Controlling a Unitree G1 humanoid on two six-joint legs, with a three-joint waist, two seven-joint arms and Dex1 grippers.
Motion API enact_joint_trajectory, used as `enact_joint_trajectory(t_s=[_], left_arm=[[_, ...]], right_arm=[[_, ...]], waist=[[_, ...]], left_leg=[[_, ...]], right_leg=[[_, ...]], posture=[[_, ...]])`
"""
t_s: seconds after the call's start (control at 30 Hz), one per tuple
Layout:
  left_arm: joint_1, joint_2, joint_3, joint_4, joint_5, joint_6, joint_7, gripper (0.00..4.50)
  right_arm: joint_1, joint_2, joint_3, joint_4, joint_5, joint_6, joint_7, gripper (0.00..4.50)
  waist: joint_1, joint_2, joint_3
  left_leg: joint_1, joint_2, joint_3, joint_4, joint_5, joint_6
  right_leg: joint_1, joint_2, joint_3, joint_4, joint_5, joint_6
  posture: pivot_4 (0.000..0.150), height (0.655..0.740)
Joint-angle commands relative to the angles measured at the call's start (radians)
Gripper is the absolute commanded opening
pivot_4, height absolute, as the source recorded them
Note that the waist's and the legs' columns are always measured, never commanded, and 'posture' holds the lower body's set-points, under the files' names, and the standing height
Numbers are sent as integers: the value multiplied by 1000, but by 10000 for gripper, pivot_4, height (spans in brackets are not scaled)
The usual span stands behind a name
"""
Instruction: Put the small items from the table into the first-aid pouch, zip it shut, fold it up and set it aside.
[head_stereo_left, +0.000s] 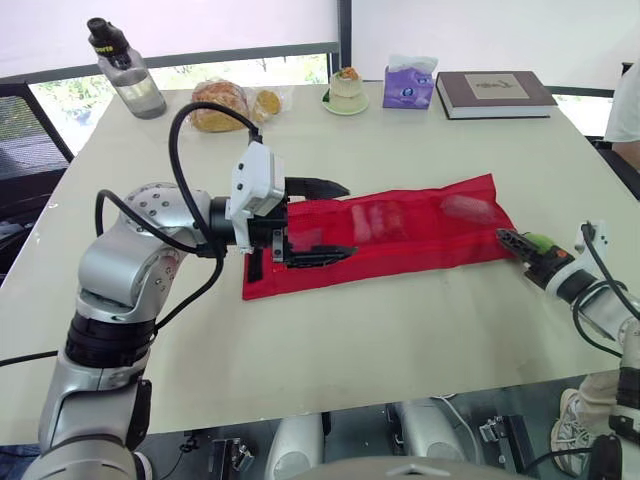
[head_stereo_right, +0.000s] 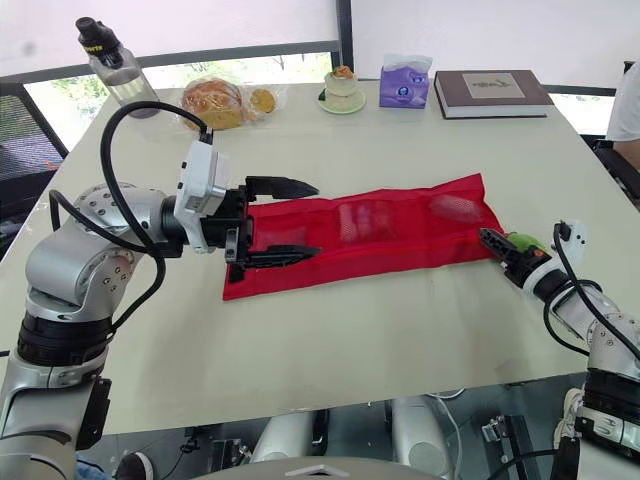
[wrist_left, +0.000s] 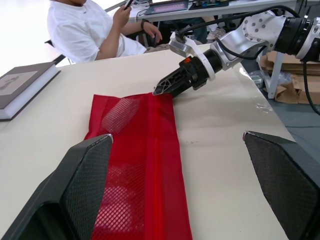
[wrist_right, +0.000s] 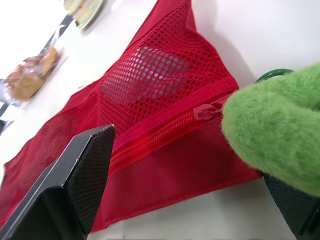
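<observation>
- The pouch (head_stereo_left: 400, 240) lies flat across the middle of the surface (head_stereo_left: 350, 340), running left to right.
- The left fingers (head_stereo_left: 318, 186) sit at its left end.
- Along the far edge, left to right: bottle (head_stereo_left: 128, 72), bagged bread (head_stereo_left: 220, 105), dish (head_stereo_left: 345, 92), tissue box (head_stereo_left: 408, 88), book (head_stereo_left: 495, 93).

The red mesh pouch (head_stereo_left: 420, 240) lies flat across the table (head_stereo_left: 350, 330) (pale items show through it). The left gripper (head_stereo_left: 350, 220), fingers spread apart, is over its left end; the right gripper (head_stereo_left: 512, 241) sits at its right edge.
</observation>
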Motion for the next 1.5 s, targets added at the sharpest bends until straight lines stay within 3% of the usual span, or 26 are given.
enact_joint_trajectory(t_s=[0.03,0.07,0.3,0.63,0.97,1.07,1.2,1.33,1.5], left_arm=[[3,5,52,-54,-83,24,-8,45000],[1,4,54,-55,-91,28,-4,45000],[-1,13,54,-44,-84,23,5,45000],[-17,11,47,-27,-74,21,10,45000],[-47,9,41,-9,-76,21,5,45000],[-58,9,36,2,-69,17,0,45000],[-69,10,33,9,-66,19,-6,45000],[-73,15,37,5,-64,19,-2,45000],[-64,16,55,-11,-76,25,20,45000]], right_arm=[[6,16,12,-1,2,18,26,39794],[8,18,11,-1,-2,16,28,37121],[24,32,23,-26,-45,1,22,1121],[61,-27,-76,-88,-8,16,21,421],[135,-344,-125,-244,33,101,230,421],[123,-423,-58,-321,9,103,295,421],[-6,-477,78,-407,6,133,313,421],[-198,-505,369,-474,-127,111,387,421],[-352,-463,613,-469,-282,65,450,421]], waist=[[-2,0,0],[-4,0,0],[-5,-1,-1],[10,0,0],[12,1,1],[7,1,1],[4,1,1],[6,1,1],[13,1,1]], left_leg=[[0,0,0,0,0,0],[0,0,0,0,0,0],[0,0,0,0,0,0],[0,-1,0,0,0,0],[-4,-4,-2,1,0,0],[-2,-2,-2,0,0,0],[-1,-1,0,1,0,0],[-2,-1,0,1,0,0],[-8,-2,-2,1,0,0]], right_leg=[[0,0,0,0,0,0],[0,0,0,0,0,0],[0,0,0,0,0,0],[0,0,0,0,0,0],[0,-1,2,-2,0,0],[0,1,2,-2,0,1],[0,1,3,-1,0,1],[0,1,3,-2,0,1],[-4,0,1,-2,0,0]], posture=[[1500,7400],[1500,7400],[1500,7400],[1500,7400],[1500,7400],[1500,7400],[1500,7400],[1500,7400],[1500,7400]])
